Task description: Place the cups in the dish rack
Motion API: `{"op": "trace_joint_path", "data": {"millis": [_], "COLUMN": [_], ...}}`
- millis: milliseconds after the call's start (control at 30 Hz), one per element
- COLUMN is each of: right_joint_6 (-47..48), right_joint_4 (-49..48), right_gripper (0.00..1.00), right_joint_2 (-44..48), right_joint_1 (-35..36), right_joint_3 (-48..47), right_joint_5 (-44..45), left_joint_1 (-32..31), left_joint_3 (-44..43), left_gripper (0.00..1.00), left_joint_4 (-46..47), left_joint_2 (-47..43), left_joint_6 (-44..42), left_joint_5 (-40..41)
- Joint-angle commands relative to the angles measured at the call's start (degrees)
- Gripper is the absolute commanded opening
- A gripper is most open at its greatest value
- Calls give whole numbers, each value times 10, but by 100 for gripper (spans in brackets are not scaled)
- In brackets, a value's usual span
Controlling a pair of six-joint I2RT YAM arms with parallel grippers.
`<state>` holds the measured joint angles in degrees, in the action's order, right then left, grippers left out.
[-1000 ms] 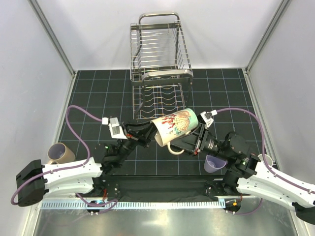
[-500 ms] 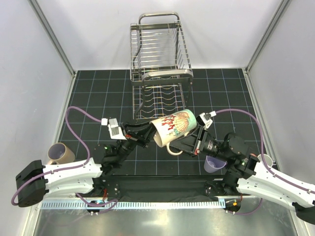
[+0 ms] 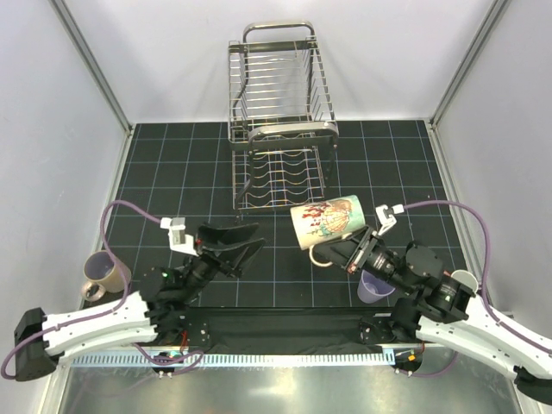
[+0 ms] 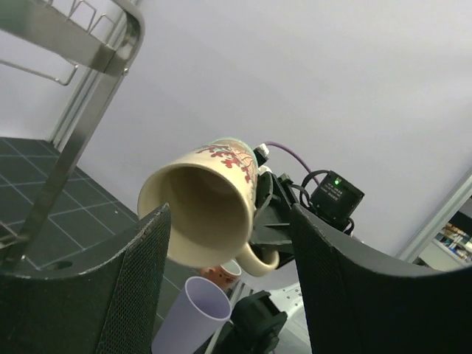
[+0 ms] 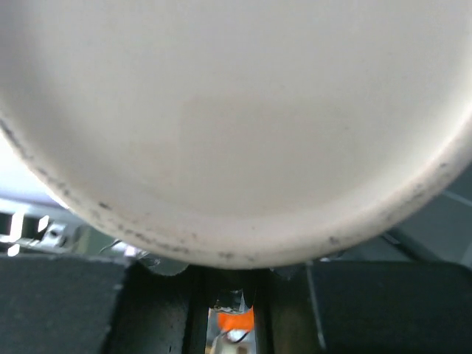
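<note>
painted mug (image 3: 326, 221): cream w/ red-teal print, aloft, on its side, mouth to left, handle down
tan mug (image 3: 105, 272): upright, far left
lavender tumbler (image 3: 375, 287): upright, nr right
dish rack (image 3: 280, 129): steel wire, 2-tier, back centre

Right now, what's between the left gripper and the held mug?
Nothing but bare black mat, seen in the top view, between the open left gripper and the printed mug.

Cream cup base (image 5: 236, 125) fills nearly whole frame: smooth, curved lower edge flecked with dark specks. Below cup base, right gripper (image 5: 230, 276) — two dark fingers (image 5: 63, 310), one at each lower corner, narrow slot between. Small orange part (image 5: 236, 321) in slot, directly under cup base. Left, below curve — blurred pale glints (image 5: 26, 225), unidentifiable.
</note>
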<state>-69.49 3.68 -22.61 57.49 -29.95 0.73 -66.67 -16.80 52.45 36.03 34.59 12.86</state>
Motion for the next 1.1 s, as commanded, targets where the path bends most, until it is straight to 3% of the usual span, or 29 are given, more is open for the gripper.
{"op": "trace_joint_path", "data": {"millis": [0,100,133,300,433,533,600,733,767,867,1067], "right_joint_6": [66,117,136,212,273,316,360,433,442,480,521], "right_joint_4": [27,155,188,408,455,460,441,335,302,253,122], "right_gripper": [4,4,4,4,4,4,4,4,4,4,4], "right_joint_2": [37,44,42,-3,-78,-146,-186,-207,-215,-265,-367], "right_joint_1": [-1,-1,-2,-2,-3,-23,-69,-323,-350,-416,-452], "right_joint_3": [-24,-69,-97,-190,-257,-294,-302,-265,-260,-262,-275], "right_joint_5": [97,175,196,361,420,436,413,180,155,85,16], "left_joint_1": [-3,-3,-3,-3,-3,-3,-2,-3,-3,-3,-2], "left_joint_3": [22,16,9,-82,-149,-181,-194,-205,-206,-215,-206], "left_gripper": [64,65,66,73,74,74,74,74,75,75,76], "left_joint_4": [-107,-206,-282,-497,-620,-646,-655,-653,-650,-651,-653], "left_joint_2": [-75,-145,-158,-187,-130,-71,-48,-7,3,18,27], "left_joint_6": [28,51,60,105,109,108,108,107,105,101,110], "left_joint_5": [47,95,109,175,175,165,158,149,145,139,138]}}
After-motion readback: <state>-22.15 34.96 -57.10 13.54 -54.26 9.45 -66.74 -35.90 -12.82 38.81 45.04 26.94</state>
